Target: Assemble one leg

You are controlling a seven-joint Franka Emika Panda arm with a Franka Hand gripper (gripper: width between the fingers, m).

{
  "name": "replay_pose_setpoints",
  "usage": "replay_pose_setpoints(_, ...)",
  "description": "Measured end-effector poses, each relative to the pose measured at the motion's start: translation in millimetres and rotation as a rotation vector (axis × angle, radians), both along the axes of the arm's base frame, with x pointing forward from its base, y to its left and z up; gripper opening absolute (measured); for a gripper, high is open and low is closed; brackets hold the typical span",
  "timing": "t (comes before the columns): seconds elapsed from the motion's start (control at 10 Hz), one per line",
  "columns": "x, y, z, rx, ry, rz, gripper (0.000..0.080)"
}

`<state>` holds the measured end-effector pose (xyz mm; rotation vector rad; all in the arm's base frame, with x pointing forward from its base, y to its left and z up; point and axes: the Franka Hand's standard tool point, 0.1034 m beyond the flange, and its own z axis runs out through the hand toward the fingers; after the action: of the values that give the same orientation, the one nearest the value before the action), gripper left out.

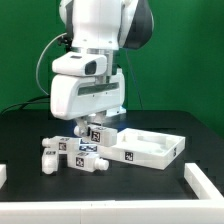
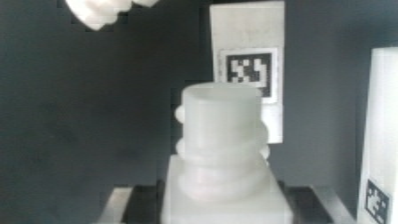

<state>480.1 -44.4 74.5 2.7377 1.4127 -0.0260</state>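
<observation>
You are carrying the leg [image 1: 97, 133] in the gripper [image 1: 90, 124]. The fingers are standing narrow, clamping the peg's body. In the wrist view the leg [image 2: 222, 150] is filling the space between them, its stepped, threaded-looking end pointing away from the fingertips. The pads are mostly hidden behind the peg, so I am judging the hold from how the leg is sitting centred under the hand. It appears to be hanging clear of the table [image 1: 30, 200].

Just beyond the fingertips, the panel [image 2: 249, 60] is showing 1 tag to the wrist camera. In the exterior view the panel [image 1: 150, 148] is lying just beside the fingers, on the exterior view's right. On the opposite side of the fingers, at least 2 other legs [image 1: 88, 161] are lying loose on the table, near the gripper but apart from it.

By my reading, you are working through the transfer step: 1 leg is picked up and is heading away from the panel, and it is not yet seated in any socket. Which corner socket is nearest the fingertips, I cannot tell, because the leg is blocking that part of the wrist view.

You will be carrying the leg away from the panel, then letting it go.
</observation>
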Motion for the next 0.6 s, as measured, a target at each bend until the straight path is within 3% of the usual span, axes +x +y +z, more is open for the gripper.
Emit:
replay_pose_setpoints(0.4,-2.2,-3.2,-2.3,0.000,0.006,-0.005,0.0287)
replay_pose_setpoints(0.5,-14.8,-22.5,4.6,0.007,-0.022,-0.058,0.0287)
replay_pose_setpoints(0.6,-37.4,-53.7,7.8,0.007,-0.026,-0.130,0.0287)
